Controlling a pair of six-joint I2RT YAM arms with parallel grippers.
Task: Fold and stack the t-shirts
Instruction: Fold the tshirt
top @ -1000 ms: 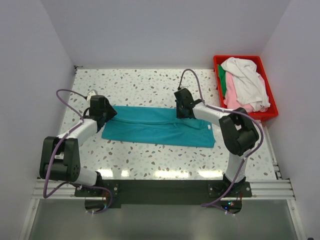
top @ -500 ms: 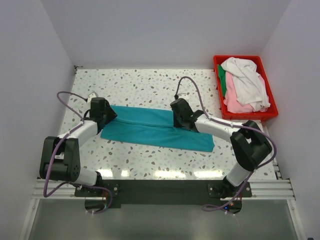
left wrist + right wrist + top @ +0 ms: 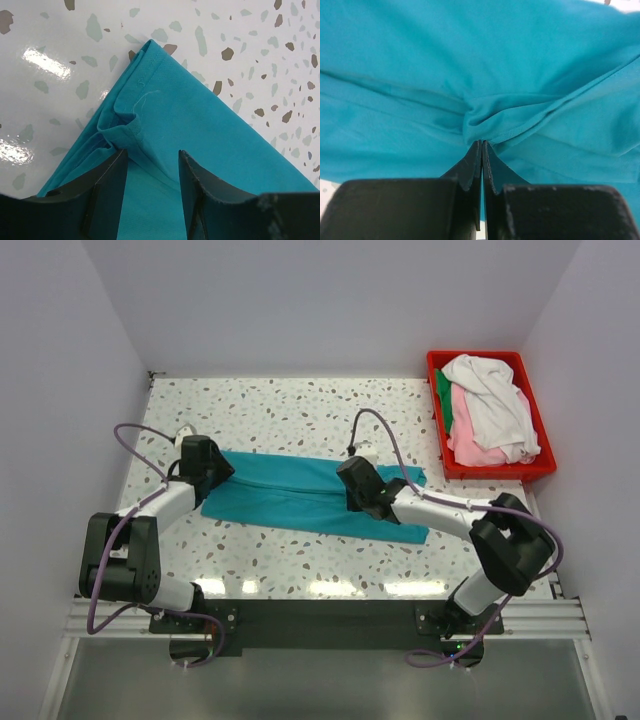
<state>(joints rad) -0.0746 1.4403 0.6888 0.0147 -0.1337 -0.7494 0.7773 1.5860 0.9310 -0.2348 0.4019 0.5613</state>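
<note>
My right hand (image 3: 360,487) has slid toward centre frame, dragging a fold of the teal t-shirt (image 3: 280,495) toward the front (fold under way). It is pinched tight on cloth. The left hand (image 3: 150,162) rests half-spread on the shirt's left corner, gripping nothing, mid-frame on the surface (image 3: 300,410).

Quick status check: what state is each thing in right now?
teal t-shirt: folded lengthwise, lying on the table
left gripper: open over its end corner
right gripper: shut, pinching a bunched fold of it
red bin: upright, filled
other t-shirts: heaped unfolded in the bin
</note>
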